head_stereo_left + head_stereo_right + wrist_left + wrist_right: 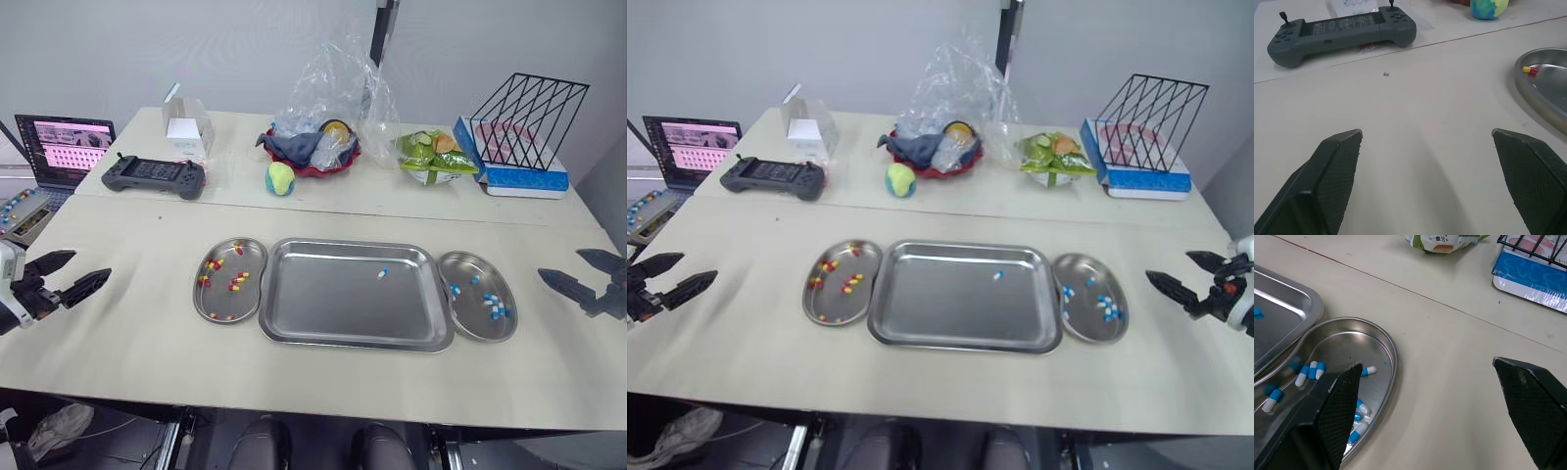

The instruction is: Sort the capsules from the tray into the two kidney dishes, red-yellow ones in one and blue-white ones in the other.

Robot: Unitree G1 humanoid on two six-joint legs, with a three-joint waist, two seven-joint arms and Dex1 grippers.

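Nearest of all is the pale table (147,343), on which everything is laid out. At its middle a steel tray (333,308) is set, with a kidney dish close against each end. The left dish (217,299) is loaded with red-yellow capsules (238,283), and the right dish (468,318) with blue-white capsules (495,308). The left gripper (90,265) is held at the table's left edge and the right gripper (558,262) at its right edge. Both are well apart from the steelware, with fingers spread wide and nothing between them.

One blue-white capsule (383,273) is left in the tray, toward its far right, so the sort is judged almost finished.

Trouble is most likely at the pinch. The capsule is small, rounded and lying on smooth steel, so it could be flicked or rolled away if the fingers are closed off-centre. If the tray is pressed or nudged, the dishes beside it could be shifted. The right dish lies between the right gripper and the capsule, so its rim could be clipped and its contents spilled. A release on the left would put the capsule in the wrong dish.
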